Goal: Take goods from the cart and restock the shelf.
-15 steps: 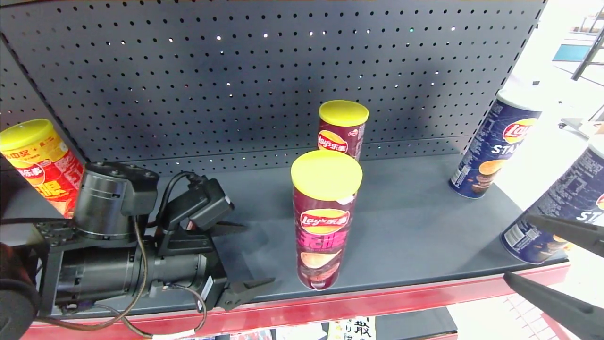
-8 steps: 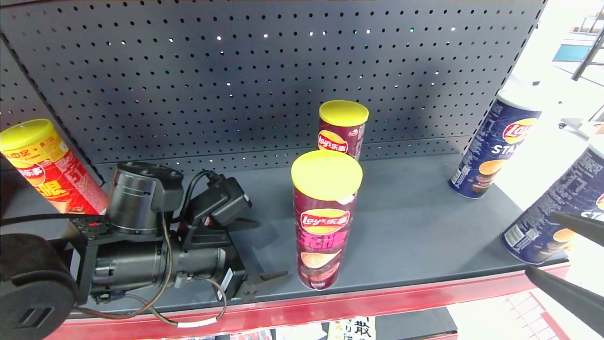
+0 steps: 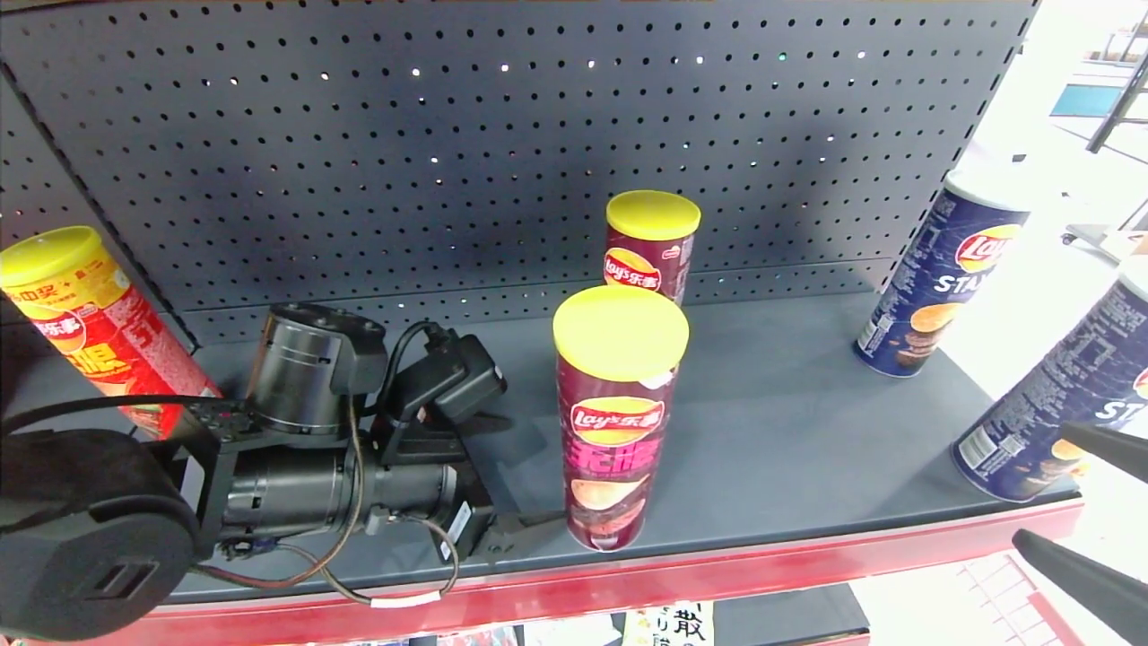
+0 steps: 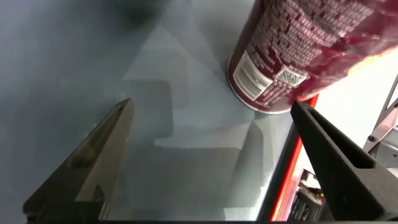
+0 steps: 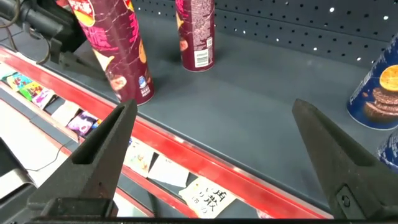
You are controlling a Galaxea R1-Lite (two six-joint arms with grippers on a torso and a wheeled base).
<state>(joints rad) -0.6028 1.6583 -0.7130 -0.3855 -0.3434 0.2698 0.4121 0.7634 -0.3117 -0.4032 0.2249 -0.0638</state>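
Note:
A maroon chip can with a yellow lid (image 3: pixel 617 422) stands upright near the front of the grey shelf (image 3: pixel 789 431). A second maroon can (image 3: pixel 651 244) stands behind it by the back panel. My left gripper (image 3: pixel 525 467) lies low over the shelf just left of the front can, open, its near fingertip almost at the can's base. In the left wrist view the front can (image 4: pixel 292 56) sits just beyond the open left gripper (image 4: pixel 211 104). My right gripper (image 3: pixel 1040 484) is open and holds nothing at the shelf's front right corner, with both maroon cans (image 5: pixel 115 50) (image 5: pixel 196 31) in its wrist view.
A red can with a yellow lid (image 3: pixel 85 323) stands at the far left behind my left arm. Two blue cans (image 3: pixel 942 269) (image 3: pixel 1058 404) stand at the right end. A perforated back panel (image 3: pixel 502 135) closes the rear; a red strip (image 3: pixel 717 574) edges the front.
My left arm has slid right along the shelf, bringing its open gripper close to the front maroon can. The right gripper has drawn back toward the lower right. The cans have not moved.

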